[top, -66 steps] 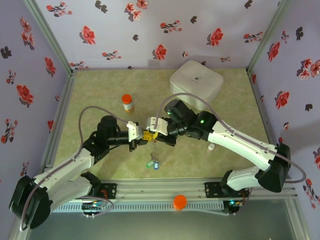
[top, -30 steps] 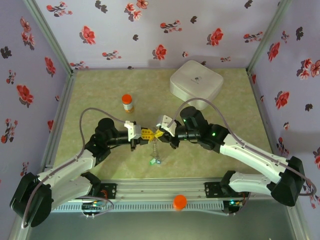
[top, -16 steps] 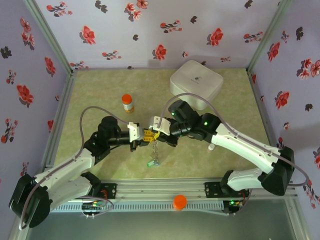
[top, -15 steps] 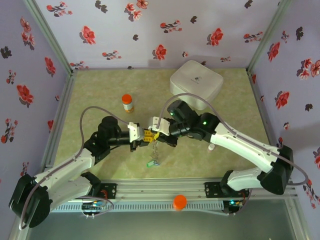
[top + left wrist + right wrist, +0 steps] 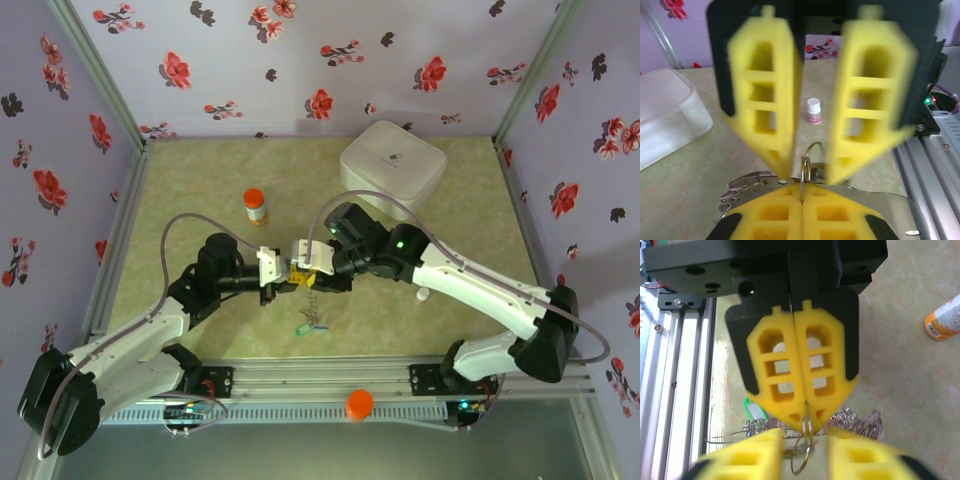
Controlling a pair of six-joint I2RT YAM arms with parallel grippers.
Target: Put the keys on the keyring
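Yellow left pincer [image 5: 804,425]: pressed together, pinching the keyring [image 5: 311,296].
Right pincer [image 5: 810,170]: spread, flanking that pinch.
Keys [image 5: 310,326]: at keyring's lower end, centre frame.

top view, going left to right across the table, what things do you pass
orange-capped bottle → keys → white box
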